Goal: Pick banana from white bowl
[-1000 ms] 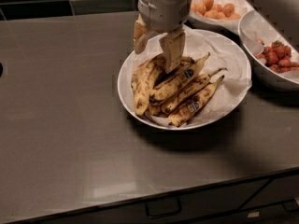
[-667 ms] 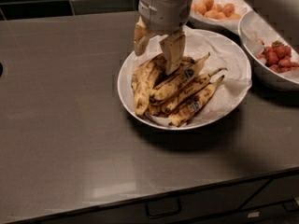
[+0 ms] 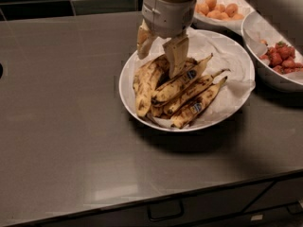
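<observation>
The white bowl (image 3: pixel 236 46) is wide and shallow, lined with crinkled white paper, and stands at the centre right of the counter. Several overripe bananas, yellow mottled brown, lie fanned in its left half. My gripper (image 3: pixel 158 64) hangs over the far end of the pile with its fingers apart. The left finger (image 3: pixel 143 44) is by the bowl's far-left rim. The right finger (image 3: pixel 175 56) reaches down onto the pile. The upper end of a long, thick banana (image 3: pixel 146 90) lies between them. I cannot tell whether either finger presses on it. Nothing is lifted.
A smaller white bowl of red strawberries (image 3: pixel 279 58) stands close to the right. A white bowl of small orange fruits (image 3: pixel 215 8) sits behind, partly hidden by my arm. The dark counter (image 3: pixel 61 108) stretches left, with its front edge and a drawer handle (image 3: pixel 164 211) below.
</observation>
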`<state>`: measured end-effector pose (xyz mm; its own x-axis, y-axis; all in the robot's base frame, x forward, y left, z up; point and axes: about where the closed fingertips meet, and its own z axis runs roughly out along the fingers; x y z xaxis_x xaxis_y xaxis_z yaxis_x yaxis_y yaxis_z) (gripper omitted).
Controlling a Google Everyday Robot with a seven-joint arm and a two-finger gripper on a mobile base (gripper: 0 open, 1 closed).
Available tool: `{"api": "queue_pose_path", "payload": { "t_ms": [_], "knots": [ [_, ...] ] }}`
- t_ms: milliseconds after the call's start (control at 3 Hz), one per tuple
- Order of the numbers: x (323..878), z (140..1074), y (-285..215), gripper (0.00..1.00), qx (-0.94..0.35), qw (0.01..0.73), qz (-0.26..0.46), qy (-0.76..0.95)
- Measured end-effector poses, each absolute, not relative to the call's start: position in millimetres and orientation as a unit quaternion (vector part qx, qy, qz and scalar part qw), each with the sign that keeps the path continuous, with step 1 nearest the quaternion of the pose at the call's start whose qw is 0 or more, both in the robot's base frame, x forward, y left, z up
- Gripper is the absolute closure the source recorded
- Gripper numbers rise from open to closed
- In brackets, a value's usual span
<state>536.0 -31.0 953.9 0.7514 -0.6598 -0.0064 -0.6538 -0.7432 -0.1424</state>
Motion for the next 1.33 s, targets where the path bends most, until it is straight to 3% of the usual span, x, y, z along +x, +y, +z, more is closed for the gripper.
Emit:
{"api": "queue_pose_path", "payload": {
  "t_ms": [1000, 1333],
  "knots": [
    [538.8, 951.4, -27.9, 0.42, -0.935, 0.068, -0.02, 0.348],
    [540.5, 948.7, -27.3, 0.59, -0.935, 0.071, -0.018, 0.348]
  ]
}}
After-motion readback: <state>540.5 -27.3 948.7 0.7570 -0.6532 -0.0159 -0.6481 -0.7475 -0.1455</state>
